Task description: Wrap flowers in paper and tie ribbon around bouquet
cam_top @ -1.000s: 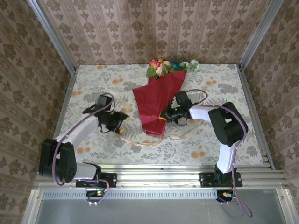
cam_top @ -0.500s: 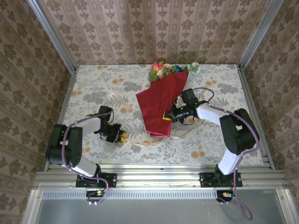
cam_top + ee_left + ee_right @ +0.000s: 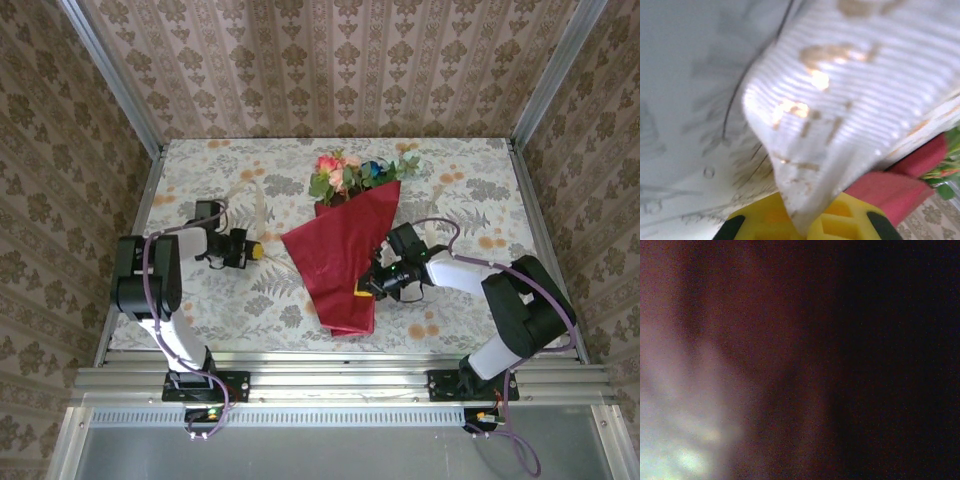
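Note:
The bouquet (image 3: 345, 250) lies mid-table, a red paper (image 3: 350, 225) cone with its tip toward the near edge and the flowers (image 3: 350, 173) sticking out at the far end. My right gripper (image 3: 366, 288) is shut against the cone's right edge; its wrist view is dark maroon paper (image 3: 765, 340). My left gripper (image 3: 253, 250) is left of the cone and shut on the cream ribbon (image 3: 262, 210), which rises from its yellow fingers. In the left wrist view the ribbon (image 3: 840, 100) fans up from the left gripper (image 3: 807, 227), with red paper (image 3: 890, 192) behind.
A floral tablecloth (image 3: 470, 200) covers the table. Metal frame posts (image 3: 150, 195) and wallpapered walls close in the left, right and back. An aluminium rail (image 3: 340, 372) runs along the near edge, where both arm bases are bolted.
The left gripper closed on the ribbon and drew it back. The right arm drew the bouquet toward the near edge.

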